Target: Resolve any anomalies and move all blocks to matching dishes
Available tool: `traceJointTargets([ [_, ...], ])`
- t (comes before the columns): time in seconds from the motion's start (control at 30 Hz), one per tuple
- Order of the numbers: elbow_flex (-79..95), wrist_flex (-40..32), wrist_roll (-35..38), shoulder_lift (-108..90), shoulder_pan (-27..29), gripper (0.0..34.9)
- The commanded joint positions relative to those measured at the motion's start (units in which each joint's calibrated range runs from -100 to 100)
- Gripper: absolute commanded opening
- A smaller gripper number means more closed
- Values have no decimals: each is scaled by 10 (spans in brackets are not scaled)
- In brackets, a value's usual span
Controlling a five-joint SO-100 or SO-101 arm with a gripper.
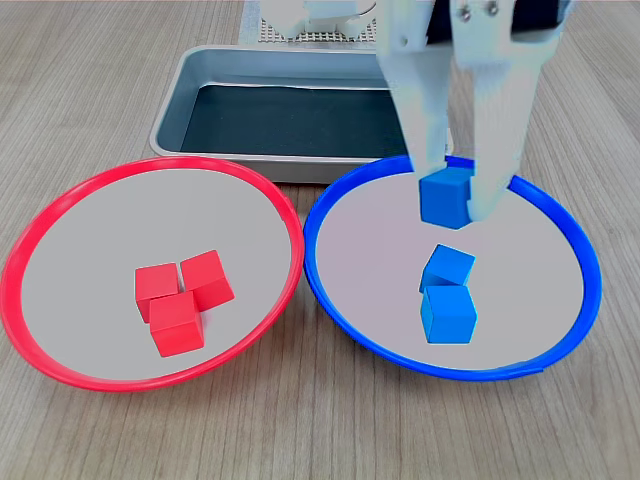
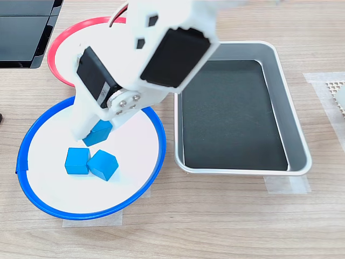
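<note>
Woodgrain tabletop [image 1: 90, 90] — taped tray [image 2: 294, 108], black panel [image 2: 24, 32]

We see the left dish [image 1: 30, 250] and the right dish [image 1: 585, 270] side by side at the front of the surface [image 1: 320, 440] in the first exterior view, rims almost meeting. The tray [image 1: 300, 165] sits just behind them, at the gap between the two. In the left dish we find three blocks [image 1: 180, 295] bunched together, touching. In the right dish two blocks [image 1: 447, 292] sit one behind the other, and above its far part the fingers [image 1: 425, 110] pinch a third block [image 1: 446, 196].
</note>
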Motion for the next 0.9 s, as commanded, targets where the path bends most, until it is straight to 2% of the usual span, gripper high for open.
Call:
traceJointTargets([
  [0.0,18,-40,11,4,13,50],
  [0.07,26,-47,15,7,23,114],
  [0.1,31,-52,16,7,25,133],
  [0.17,35,-56,17,2,32,159],
  [0.23,51,-66,17,-16,35,162],
  [0.3,77,-81,15,-45,37,153],
  [0.33,99,-96,11,-68,38,134],
  [0.4,154,-136,2,-127,38,121],
  [0.5,264,-221,-38,-237,45,48],
  [0.53,305,-250,-52,-276,48,5],
  [0.63,496,-382,-119,-443,72,1],
  [0.8,780,-479,-165,-698,111,1],
  [0.87,873,-474,-164,-801,127,0],
])
